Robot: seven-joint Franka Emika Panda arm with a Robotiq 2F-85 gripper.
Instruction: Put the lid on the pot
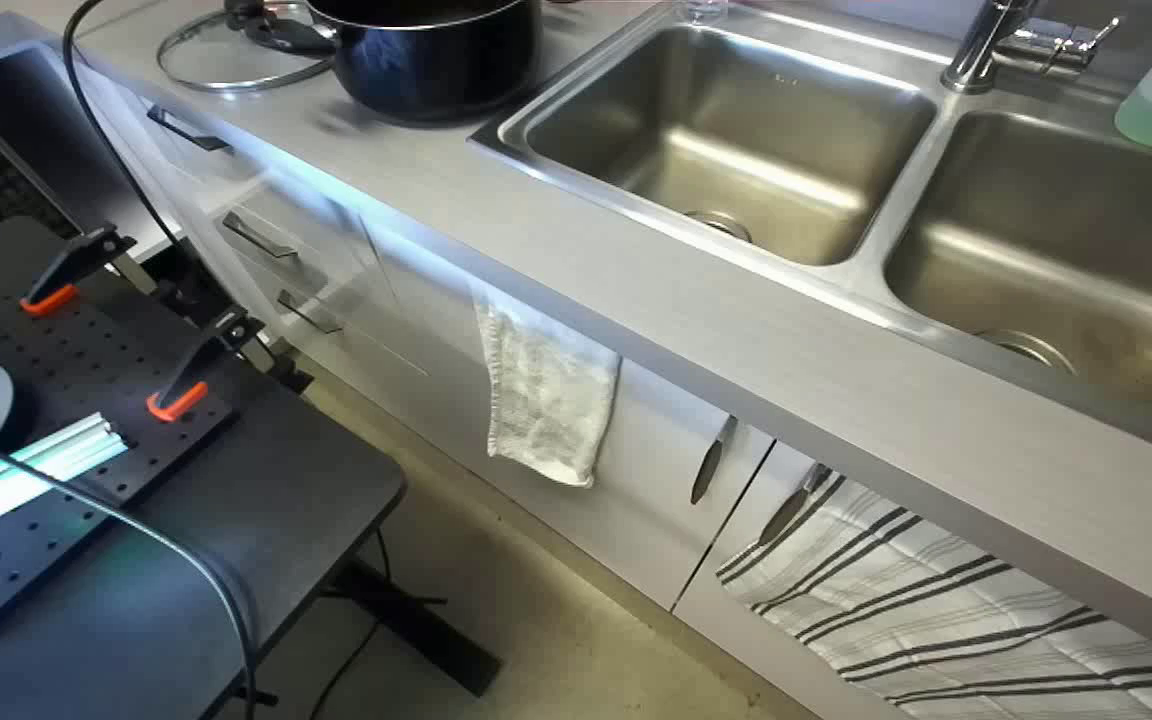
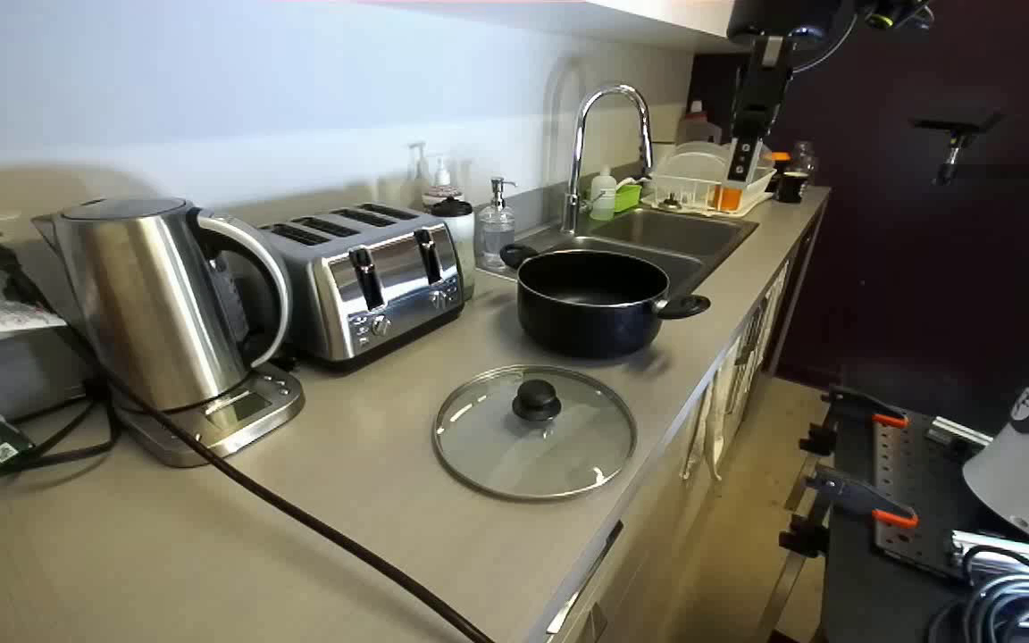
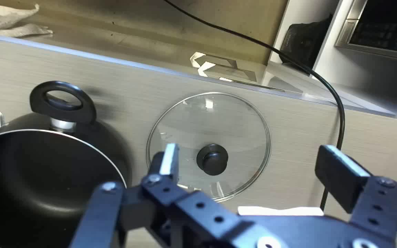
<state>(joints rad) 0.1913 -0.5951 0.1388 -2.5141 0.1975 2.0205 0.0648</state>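
The lid [image 2: 535,455] lies flat on the counter [image 2: 372,446], knob [image 2: 536,400] upward, just beside the pot [image 2: 588,329] on the side away from the sink [image 1: 616,110]; a strip of counter shows between lid and pot in the wrist view. The end effector [image 3: 250,162] is spread wide, its two fingers [image 3: 338,179] well apart. Seen from the wrist, the lid lies beyond the end effector and apart from it: the knob shows between the fingers, nearer the finger on the pot's side, and that finger hides a bit of the lid's rim. How high the end effector hangs above the lid I cannot tell. The pot stands upright and open. Near the pot are a soap bottle [image 2: 497,228] and a toaster [image 2: 403,277]; a kettle [image 2: 153,304] stands farther from the pot, past the toaster. A tap [image 2: 572,212] rises past the pot, at the sink, and a dish rack [image 2: 700,198] sits well apart from the pot, beyond the sink. A black cord [image 3: 333,93] runs past the lid, opposite the pot.
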